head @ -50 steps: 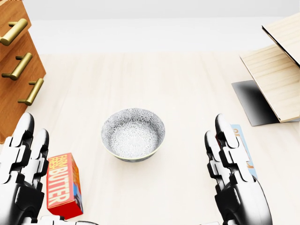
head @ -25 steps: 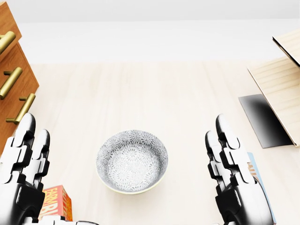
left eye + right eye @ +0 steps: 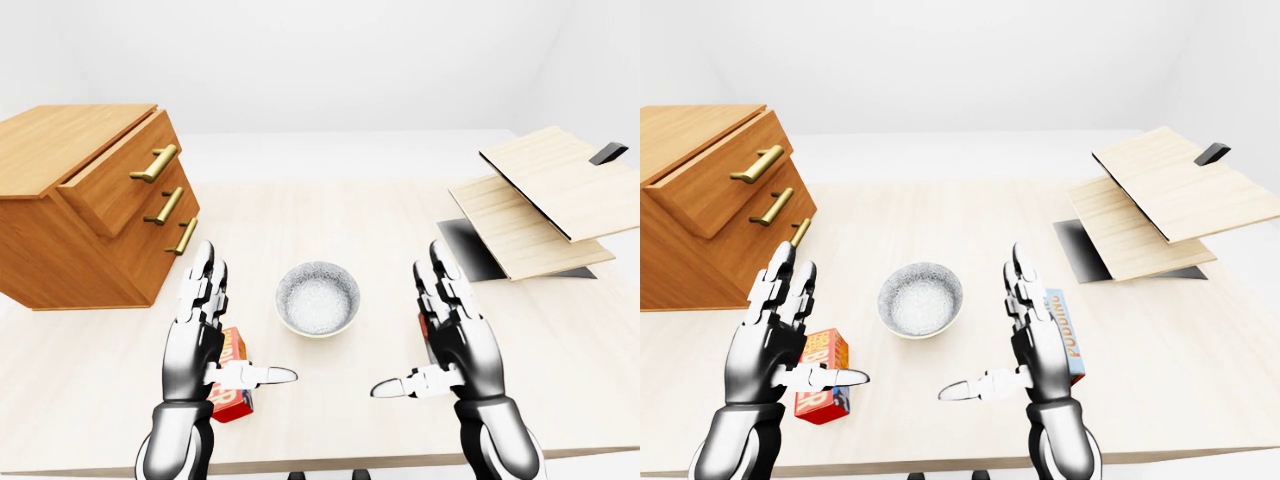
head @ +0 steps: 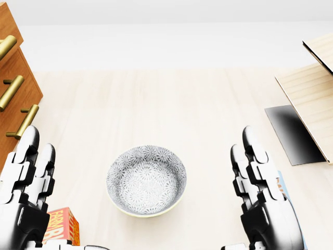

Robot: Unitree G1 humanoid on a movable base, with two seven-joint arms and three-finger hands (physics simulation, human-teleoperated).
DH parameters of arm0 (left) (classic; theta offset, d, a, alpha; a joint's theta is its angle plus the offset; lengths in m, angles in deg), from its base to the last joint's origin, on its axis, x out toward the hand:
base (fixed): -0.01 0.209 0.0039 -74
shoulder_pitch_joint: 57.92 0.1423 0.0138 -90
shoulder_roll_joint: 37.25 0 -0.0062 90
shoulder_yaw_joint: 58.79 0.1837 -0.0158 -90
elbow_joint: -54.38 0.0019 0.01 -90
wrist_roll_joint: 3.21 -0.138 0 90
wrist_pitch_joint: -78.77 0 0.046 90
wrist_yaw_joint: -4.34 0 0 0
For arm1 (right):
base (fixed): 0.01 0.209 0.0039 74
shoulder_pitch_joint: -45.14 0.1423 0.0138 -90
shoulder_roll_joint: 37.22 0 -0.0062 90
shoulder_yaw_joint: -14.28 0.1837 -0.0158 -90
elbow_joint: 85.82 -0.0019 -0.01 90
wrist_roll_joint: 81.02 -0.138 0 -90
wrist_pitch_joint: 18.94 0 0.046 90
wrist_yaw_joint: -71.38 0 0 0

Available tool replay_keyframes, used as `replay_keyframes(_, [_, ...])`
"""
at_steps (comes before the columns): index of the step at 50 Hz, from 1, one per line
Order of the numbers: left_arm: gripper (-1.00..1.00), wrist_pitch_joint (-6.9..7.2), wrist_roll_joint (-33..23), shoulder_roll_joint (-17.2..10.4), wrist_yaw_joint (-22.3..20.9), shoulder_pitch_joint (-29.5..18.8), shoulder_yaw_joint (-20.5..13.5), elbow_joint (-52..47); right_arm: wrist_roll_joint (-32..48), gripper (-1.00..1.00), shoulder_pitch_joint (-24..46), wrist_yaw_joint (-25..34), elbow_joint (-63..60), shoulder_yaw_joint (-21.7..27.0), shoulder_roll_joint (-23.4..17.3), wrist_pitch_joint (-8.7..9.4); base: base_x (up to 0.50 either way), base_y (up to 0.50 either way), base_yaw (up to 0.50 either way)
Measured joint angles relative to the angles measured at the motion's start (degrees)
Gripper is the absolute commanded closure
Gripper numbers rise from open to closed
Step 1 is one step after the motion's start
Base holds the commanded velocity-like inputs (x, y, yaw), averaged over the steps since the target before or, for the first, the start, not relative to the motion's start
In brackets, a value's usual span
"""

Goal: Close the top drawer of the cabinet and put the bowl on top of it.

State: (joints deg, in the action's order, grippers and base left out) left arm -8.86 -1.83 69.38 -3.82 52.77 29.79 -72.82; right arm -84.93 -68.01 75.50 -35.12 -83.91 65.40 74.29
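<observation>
The robot is standing at the tabletop (image 3: 340, 215) with both hands raised and neither one holding anything. The left hand (image 3: 205, 335) is spread, fingers pointing up and thumb jutting inward; the right hand (image 3: 450, 335) is mirroring it, just as open and just as empty. The bowl (image 4: 146, 180) is sitting upright between them, apart from both, patterned grey and apparently empty.

The cabinet (image 3: 85, 205) is standing at the left of the left-eye view, well apart from the bowl. Its top drawer (image 3: 125, 175) is projecting past the two below it, so the closing step is judged not yet done, and it looks like the step in hand.

To do it well, the left hand, being the nearer one, should be going to that drawer face flat, pressing beside the brass handle (image 3: 153, 163) rather than hooking it, and pushing straight along the drawer's travel. The cabinet is sitting at an angle to the robot, so a push aimed square to the tabletop edge would likely skew the drawer or slide the whole cabinet.

The butter box (image 3: 232, 385) is lying just beside the left hand and the pudding box (image 3: 1060, 335) just beside the right; either could be knocked as an arm swings out. Closing the drawer first is keeping the cabinet top (image 3: 60, 135) steady for the bowl.
</observation>
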Motion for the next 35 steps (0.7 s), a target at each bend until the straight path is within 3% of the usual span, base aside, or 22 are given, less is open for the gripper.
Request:
replay_keyframes(13, [-1.0,0.22,-0.05,0.05,0.0,-0.18,-0.07,-0.05,0.79,-1.0,-0.2,-0.05,0.47,-0.22,0.05,-1.34,0.0,0.16,0.0])
replay_keyframes(35, [-1.0,0.36,-0.32,-0.09,0.27,-0.74,-0.03,0.66,0.89,-1.0,-0.62,-0.1,0.3,-0.91,-0.26,-1.91,0.0,0.27,0.0])
